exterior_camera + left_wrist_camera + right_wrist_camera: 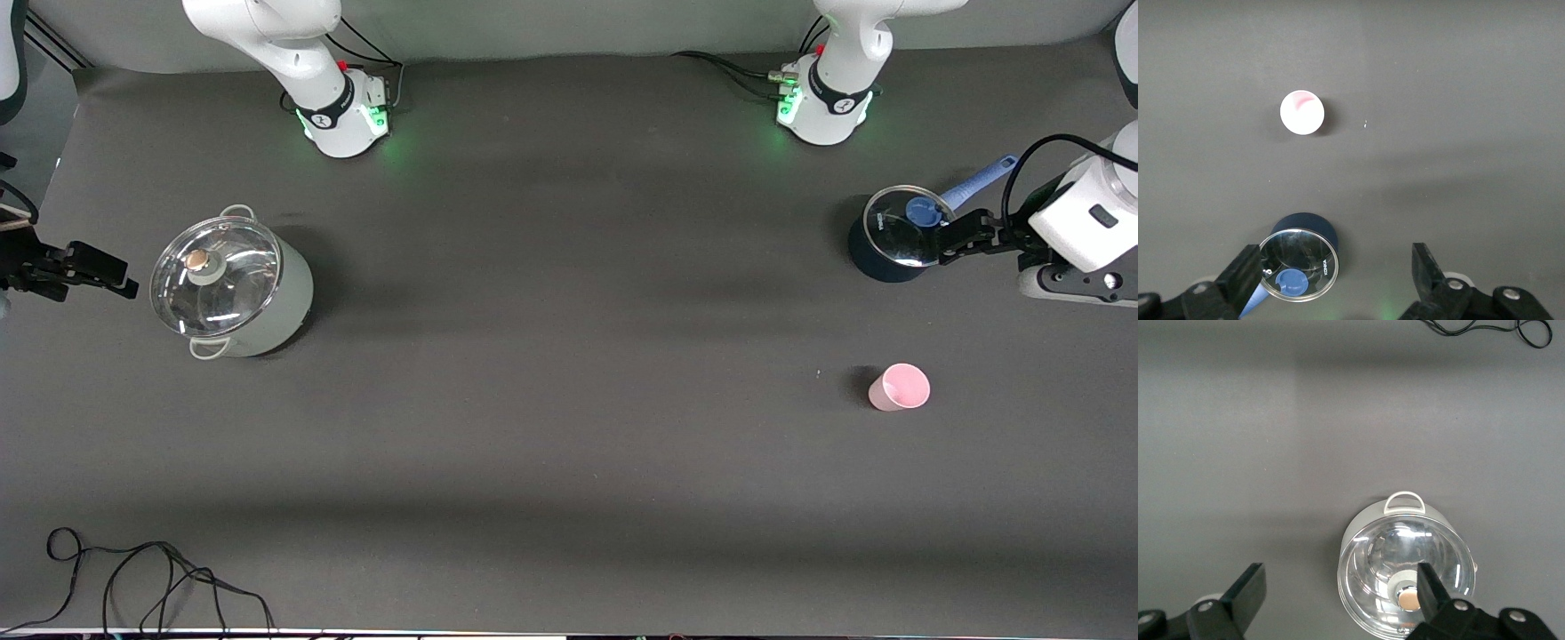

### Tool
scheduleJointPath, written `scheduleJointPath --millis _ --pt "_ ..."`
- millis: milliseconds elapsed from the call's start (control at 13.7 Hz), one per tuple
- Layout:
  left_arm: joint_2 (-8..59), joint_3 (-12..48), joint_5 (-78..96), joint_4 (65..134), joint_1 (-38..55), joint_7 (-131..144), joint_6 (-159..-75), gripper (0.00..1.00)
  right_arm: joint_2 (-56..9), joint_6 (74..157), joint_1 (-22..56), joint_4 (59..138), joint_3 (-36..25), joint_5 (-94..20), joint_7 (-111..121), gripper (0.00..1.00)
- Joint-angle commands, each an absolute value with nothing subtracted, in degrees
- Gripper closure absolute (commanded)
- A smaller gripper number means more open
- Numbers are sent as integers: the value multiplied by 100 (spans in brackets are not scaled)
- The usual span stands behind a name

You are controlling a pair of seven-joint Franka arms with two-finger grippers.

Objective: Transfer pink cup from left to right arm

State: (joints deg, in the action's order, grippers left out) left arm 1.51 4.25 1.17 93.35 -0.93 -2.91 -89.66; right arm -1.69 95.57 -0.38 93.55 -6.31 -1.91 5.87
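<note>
Pickup pending: both grippers sitting open, empty.
You've yet to lower left gripper (1331, 280) over pink cup (900, 387); straddle it upright, squeeze gently.

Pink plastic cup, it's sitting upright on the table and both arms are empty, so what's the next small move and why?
Probably bring the left end effector from over the dark blue lidded pot to above the small pale-pink plastic cup. The cup stands alone, nearer the front camera than that pot, toward the left arm's end. Both end effectors are open and empty; the right end effector waits beside the pale green lidded pot.
</note>
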Motion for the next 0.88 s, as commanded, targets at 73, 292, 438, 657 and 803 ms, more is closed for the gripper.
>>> scheduleJointPath --millis 73,292,438,657,803 --pt "62 431 167 9431 -105 -360 -8991 0 -193 9510 9 9282 -650 -158 510 0" --pt "62 431 167 9431 -105 -360 -8983 0 -176 9510 -17 9281 -650 -193 510 0" --pt "62 431 167 9431 -114 -360 -8974 0 -158 9492 -9 9273 -650 -193 510 0" --pt "70 431 167 9422 -158 -404 -8939 0 -158 9510 -9 9264 -650 -193 484 0" --pt "88 431 167 9361 -211 -649 -8938 0 -150 9510 -9 9264 -650 -193 483 0"
